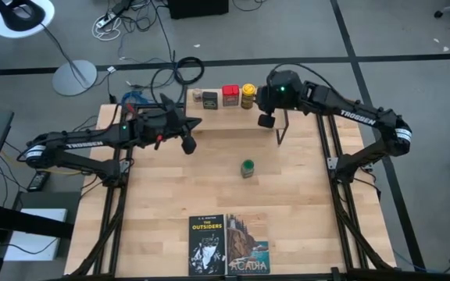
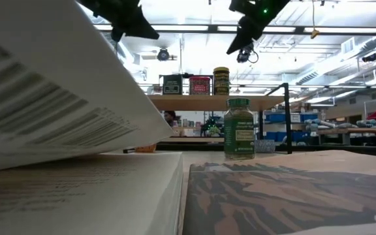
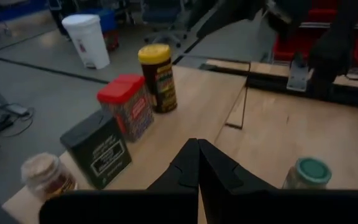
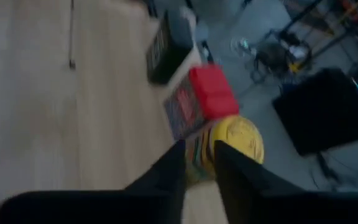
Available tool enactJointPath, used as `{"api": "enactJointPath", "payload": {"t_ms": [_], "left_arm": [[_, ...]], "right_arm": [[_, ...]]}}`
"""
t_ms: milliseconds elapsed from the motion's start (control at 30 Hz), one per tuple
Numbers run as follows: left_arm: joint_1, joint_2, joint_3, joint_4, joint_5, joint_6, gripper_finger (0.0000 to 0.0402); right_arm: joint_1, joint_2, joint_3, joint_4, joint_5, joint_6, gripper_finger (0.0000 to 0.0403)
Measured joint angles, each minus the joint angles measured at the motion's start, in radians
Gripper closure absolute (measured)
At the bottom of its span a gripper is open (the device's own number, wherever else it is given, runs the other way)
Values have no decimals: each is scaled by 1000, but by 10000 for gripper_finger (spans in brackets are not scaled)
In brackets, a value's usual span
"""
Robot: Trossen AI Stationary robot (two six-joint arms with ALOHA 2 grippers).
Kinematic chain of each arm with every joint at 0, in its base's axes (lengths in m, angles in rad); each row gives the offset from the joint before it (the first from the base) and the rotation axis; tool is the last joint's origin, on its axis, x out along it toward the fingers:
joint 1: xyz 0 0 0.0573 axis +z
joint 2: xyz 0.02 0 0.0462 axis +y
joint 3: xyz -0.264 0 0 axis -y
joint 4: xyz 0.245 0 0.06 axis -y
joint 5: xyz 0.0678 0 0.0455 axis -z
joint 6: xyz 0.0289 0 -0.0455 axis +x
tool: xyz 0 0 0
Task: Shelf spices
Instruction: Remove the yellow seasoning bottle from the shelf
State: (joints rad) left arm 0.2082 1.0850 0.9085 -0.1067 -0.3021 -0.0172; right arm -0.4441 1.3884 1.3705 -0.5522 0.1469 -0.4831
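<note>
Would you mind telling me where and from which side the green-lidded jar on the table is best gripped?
Probably from straight above, closing on the round sides just under the lid. The green-lidded jar stands upright and alone on the table, with free space all round, so a top-down approach meets nothing.

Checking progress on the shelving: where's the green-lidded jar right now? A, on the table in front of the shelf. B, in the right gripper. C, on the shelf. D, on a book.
A: the green-lidded jar stands alone on the table, apart from the shelf and its row of spices.
</note>
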Motion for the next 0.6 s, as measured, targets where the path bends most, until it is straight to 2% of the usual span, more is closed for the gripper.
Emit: {"api": "enactJointPath", "payload": {"t_ms": [167,333,433,600], "left_arm": [[-1,-7,1,32,1,11,396],[-1,-6,1,27,1,9,396],[-1,-6,1,30,1,9,396],[-1,-6,1,35,7,6,396]], "right_arm": [[-27,0,0,124,-49,0,207],[-57,11,0,159,-78,18,109],[-78,28,0,161,-82,24,82],[-116,79,0,174,-99,69,81]]}}
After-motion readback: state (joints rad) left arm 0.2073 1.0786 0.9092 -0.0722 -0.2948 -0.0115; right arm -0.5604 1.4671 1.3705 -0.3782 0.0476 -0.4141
